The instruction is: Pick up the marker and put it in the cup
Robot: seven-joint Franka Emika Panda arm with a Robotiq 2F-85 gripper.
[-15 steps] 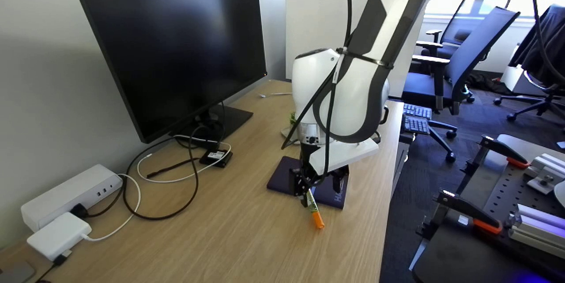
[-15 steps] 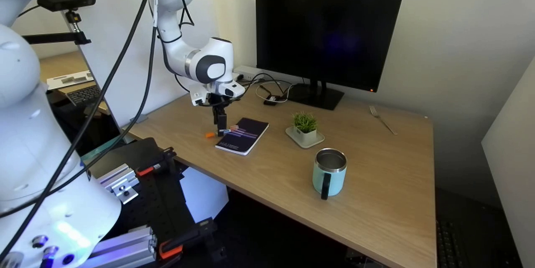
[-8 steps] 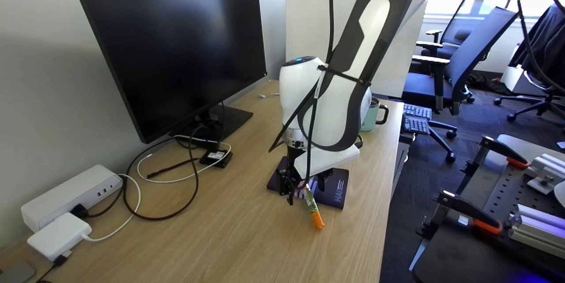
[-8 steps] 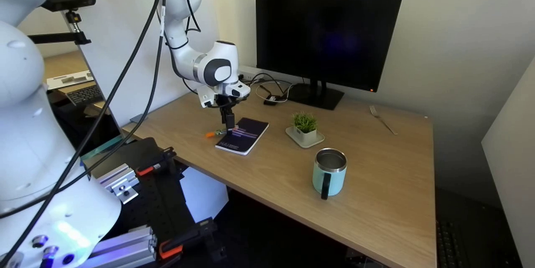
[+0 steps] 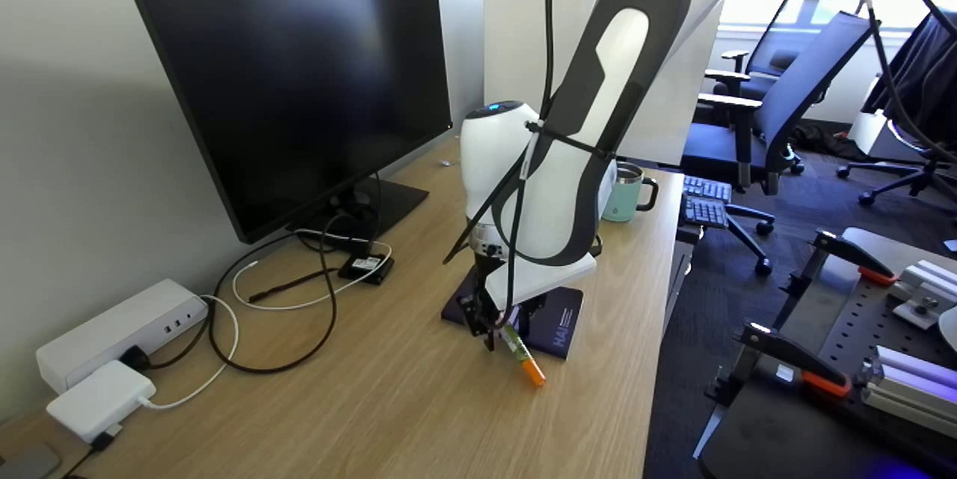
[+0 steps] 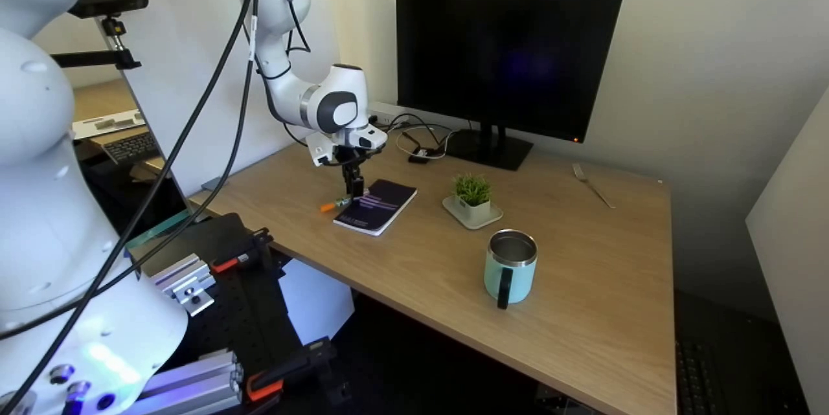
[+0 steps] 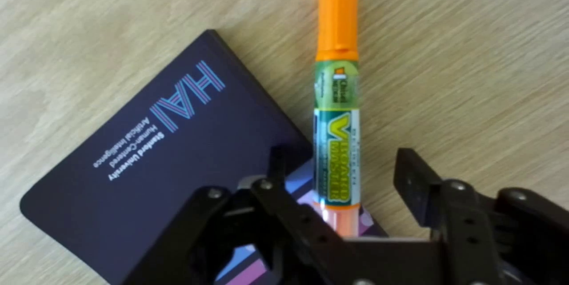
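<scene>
Since the earlier frame, we see the white-and-dark-grey robot arm (image 5: 557,191) farther left in an exterior view; the dark navy, softcover notebook (image 7: 155,196) has slid slightly, and the orange-capped, green-and-teal-labelled marker (image 7: 336,91) lies at a slightly changed slant. In the wrist view we find the black, two-fingered gripper (image 7: 341,165) spread wide, a finger on either side of the marker's barrel, toward the end away from the cap. We make out gaps on both sides of it, the narrower one on the notebook side. The marker's orange cap points away from the gripper, over the pale, wood-grained desk (image 6: 583,337), while its clear, pinkish end overlaps the notebook's edge. We cannot tell whether the gripper touches the notebook. In both exterior views the mint-green, steel-rimmed mug (image 6: 509,282) with its black handle stands upright on the desk, well apart from the marker. Near it we see a small, green potted plant (image 6: 473,191) on a pale tray (image 6: 496,213).
</scene>
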